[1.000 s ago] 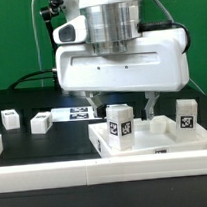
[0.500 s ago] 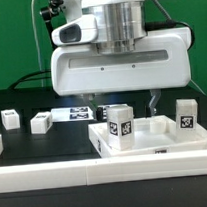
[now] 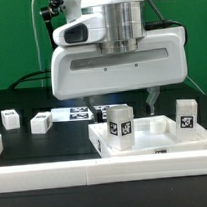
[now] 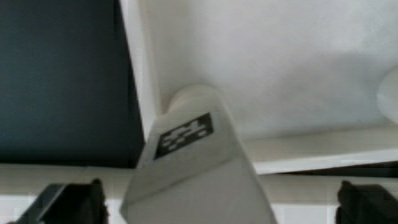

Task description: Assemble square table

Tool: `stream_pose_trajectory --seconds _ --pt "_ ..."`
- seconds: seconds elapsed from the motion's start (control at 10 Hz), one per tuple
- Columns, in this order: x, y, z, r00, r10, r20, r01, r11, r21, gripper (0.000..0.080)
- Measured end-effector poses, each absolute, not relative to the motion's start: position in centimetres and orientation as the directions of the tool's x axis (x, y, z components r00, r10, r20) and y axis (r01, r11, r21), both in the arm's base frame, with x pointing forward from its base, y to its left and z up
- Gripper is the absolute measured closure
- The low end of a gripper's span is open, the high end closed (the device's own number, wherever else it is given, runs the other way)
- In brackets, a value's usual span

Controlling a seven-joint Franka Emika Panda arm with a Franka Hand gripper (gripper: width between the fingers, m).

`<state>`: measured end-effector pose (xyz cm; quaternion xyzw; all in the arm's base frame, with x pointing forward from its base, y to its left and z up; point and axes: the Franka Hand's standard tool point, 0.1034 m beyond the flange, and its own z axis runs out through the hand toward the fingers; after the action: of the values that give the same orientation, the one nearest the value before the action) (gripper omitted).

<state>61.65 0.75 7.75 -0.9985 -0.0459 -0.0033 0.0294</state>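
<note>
While your claw (image 3: pixel 119 101) hangs wide open and empty around a leg (image 3: pixel 118 127) standing on the slab (image 3: pixel 160 146), toward the exterior view's right, you seem set to grasp it: jaws already straddling it, just close.

On the square table slab (image 3: pixel 159 144), two legs (image 3: pixel 120 126) — at the exterior view's left of it, loose legs (image 3: pixel 40 122), the marker board (image 3: pixel 74 114)
</note>
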Motion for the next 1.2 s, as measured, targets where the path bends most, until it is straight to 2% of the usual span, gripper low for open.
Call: stream_pose_trajectory --seconds 0.4,0.5,0.6,0.7,0.8,0.9,1.2 --pt "61.65 0.45 7.75 0.968 0.248 0.019 0.249 -0.967 -0.056 0.0151" --pt "61.65 0.45 7.75 0.97 0.243 0.018 0.244 -0.968 -0.056 0.0247" --pt "61.65 0.44 7.75 0.97 0.243 0.018 0.244 -0.968 -0.056 0.0382" --pt "61.66 0.44 7.75 0.972 0.235 0.018 0.235 -0.97 -0.056 0.0382" --pt "61.66 0.37 7.75 0.976 0.218 0.017 0.219 -0.974 -0.056 0.0511" --pt "61.66 0.36 7.75 0.976 0.217 0.017 0.218 -0.974 -0.056 0.051" --pt "61.66 0.34 7.76 1.0 -0.011 0.004 -0.011 -0.998 -0.059 0.051"
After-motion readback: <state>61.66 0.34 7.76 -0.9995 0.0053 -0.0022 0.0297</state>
